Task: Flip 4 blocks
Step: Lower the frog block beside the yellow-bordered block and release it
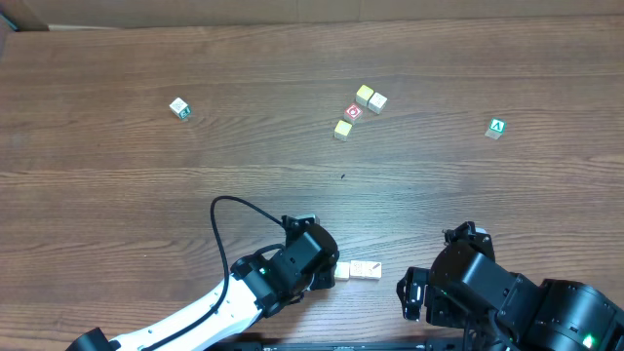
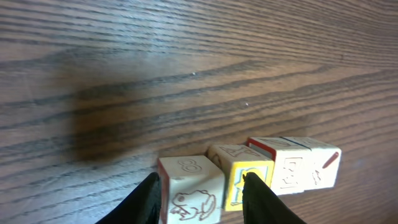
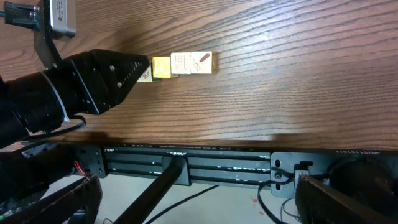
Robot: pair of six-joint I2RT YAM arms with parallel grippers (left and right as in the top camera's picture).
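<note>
4 blocks (image 1: 358,270) lie in 1 touching row near the middle of the near edge of the surface (image 1: 117,195). The 2 fingers of the left tool (image 2: 200,186) straddle the end block (image 2: 189,194), which bears a frog; whether they clench it cannot be told. The right tool (image 1: 411,295) is released, spread wide beside the row. 6 other cubes lie toward the far edge: a cluster (image 1: 365,95) of 4, including 1 red-faced cube (image 1: 353,112); 1 lone cube (image 1: 179,108) toward the left; and 1 green "A" cube (image 1: 496,128) toward the right.
</note>
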